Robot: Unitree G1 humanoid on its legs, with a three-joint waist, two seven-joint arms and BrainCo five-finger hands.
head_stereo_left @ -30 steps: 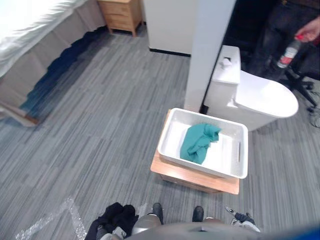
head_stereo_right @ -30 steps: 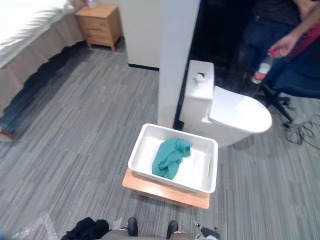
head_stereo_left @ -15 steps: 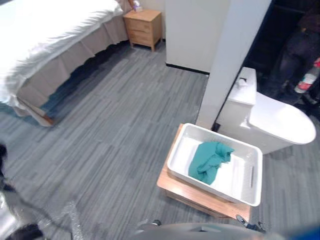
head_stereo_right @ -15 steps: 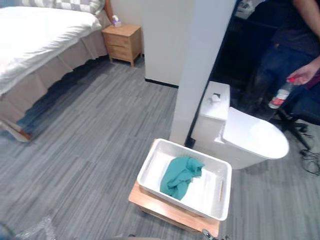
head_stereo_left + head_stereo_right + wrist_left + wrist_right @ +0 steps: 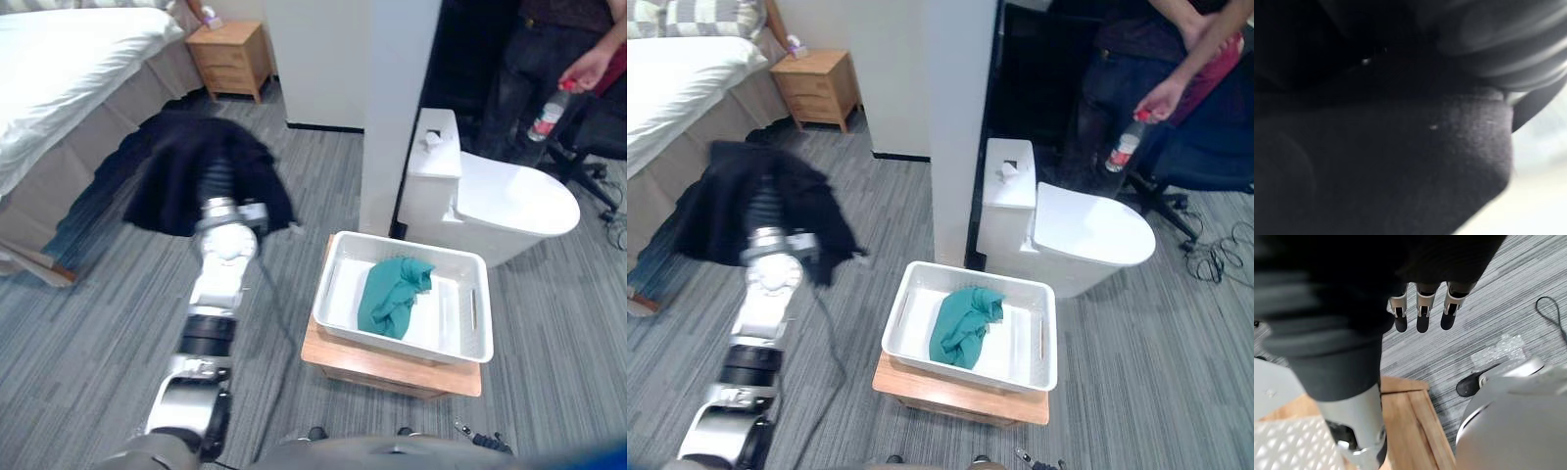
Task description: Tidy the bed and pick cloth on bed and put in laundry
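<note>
— What's the right hand (image 5: 1420, 308) doing?
— It hangs slack next to the wooden bench (image 5: 392, 364), fingers straight and holding nothing. The white basket (image 5: 325, 294) on the bench has a teal cloth (image 5: 392, 284) in it.
— And the left hand (image 5: 217, 184)?
— Lifted, buried in a black cloth (image 5: 186, 147) that hangs above the floor beside the bed (image 5: 59, 59). It's gripping the cloth.
</note>
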